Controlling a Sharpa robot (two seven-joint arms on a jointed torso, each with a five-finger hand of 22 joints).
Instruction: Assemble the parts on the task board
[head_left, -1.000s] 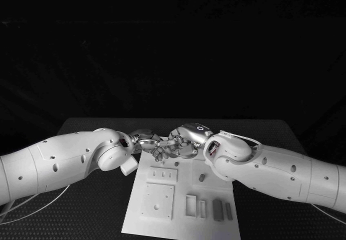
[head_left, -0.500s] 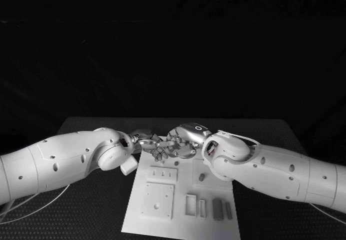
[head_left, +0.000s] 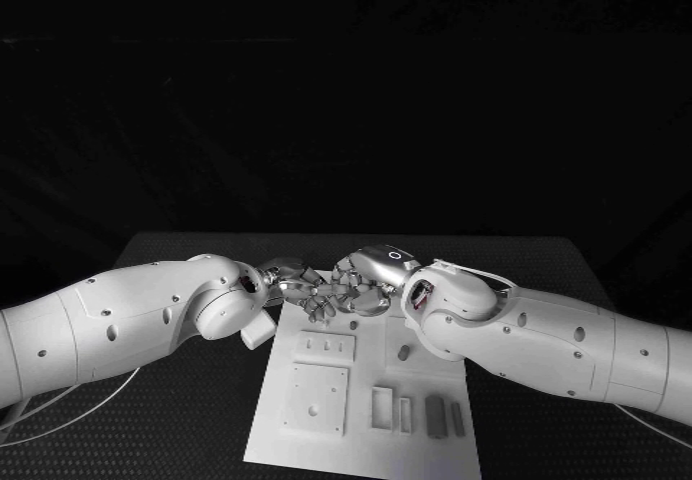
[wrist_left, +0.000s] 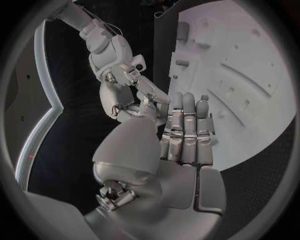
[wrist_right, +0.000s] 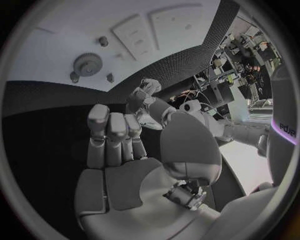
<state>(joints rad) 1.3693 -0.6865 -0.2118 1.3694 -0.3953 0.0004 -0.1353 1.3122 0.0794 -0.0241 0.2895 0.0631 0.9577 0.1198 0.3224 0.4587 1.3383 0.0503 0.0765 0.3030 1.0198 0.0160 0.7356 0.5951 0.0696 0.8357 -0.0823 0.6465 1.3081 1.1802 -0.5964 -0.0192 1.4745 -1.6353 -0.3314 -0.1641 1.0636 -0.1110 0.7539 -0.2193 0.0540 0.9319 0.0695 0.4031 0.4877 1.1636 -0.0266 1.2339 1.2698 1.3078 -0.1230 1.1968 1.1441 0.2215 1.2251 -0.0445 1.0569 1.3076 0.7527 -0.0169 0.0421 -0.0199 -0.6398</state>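
Hovering at the far edge of the task board (head_left: 361, 420), the left hand (head_left: 300, 290) and right hand (head_left: 368, 283) meet, fingers curled; any pinched part cannot be told. Parts (head_left: 436, 412) lie near-right. Risk: the 2 hands colliding or fumbling a transfer. Black table (head_left: 173, 420), dark room.

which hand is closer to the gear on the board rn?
Right, narrowly. The gear lies on the task board just beyond the right hand. The left hand hovers at the board's far edge, nearer its left corner.
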